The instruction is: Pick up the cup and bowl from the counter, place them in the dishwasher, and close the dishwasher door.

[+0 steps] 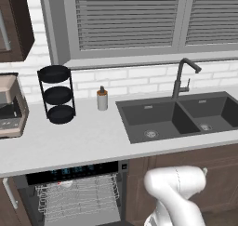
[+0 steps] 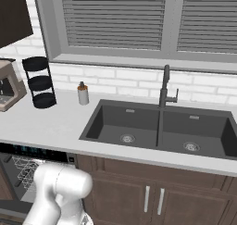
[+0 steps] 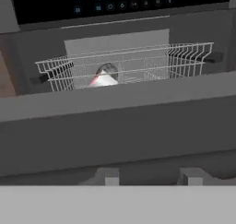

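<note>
The dishwasher (image 3: pixel 115 2) stands open under the counter (image 1: pixel 69 141), its white wire rack (image 3: pixel 124 64) pulled forward. In the rack lies the white cup (image 3: pixel 102 80) with red showing, and a grey rounded shape just behind it looks like the bowl (image 3: pixel 109 70). The dark grey dishwasher door (image 3: pixel 115 126) stretches across the hand view right in front of my gripper (image 3: pixel 148 178). Its fingertips (image 3: pixel 107 176) stand apart, with nothing between them. From the left base view, the rack (image 1: pixel 76 199) and the black control strip (image 1: pixel 69 170) sit at the lower left.
On the counter stand a black tiered rack (image 1: pixel 56 94), a bottle (image 1: pixel 102 99) and a coffee machine (image 1: pixel 9 106). A dark double sink (image 1: pixel 181 116) with a faucet (image 1: pixel 183 76) lies to the right. Brown wooden cabinets (image 2: pixel 152 198) flank the dishwasher.
</note>
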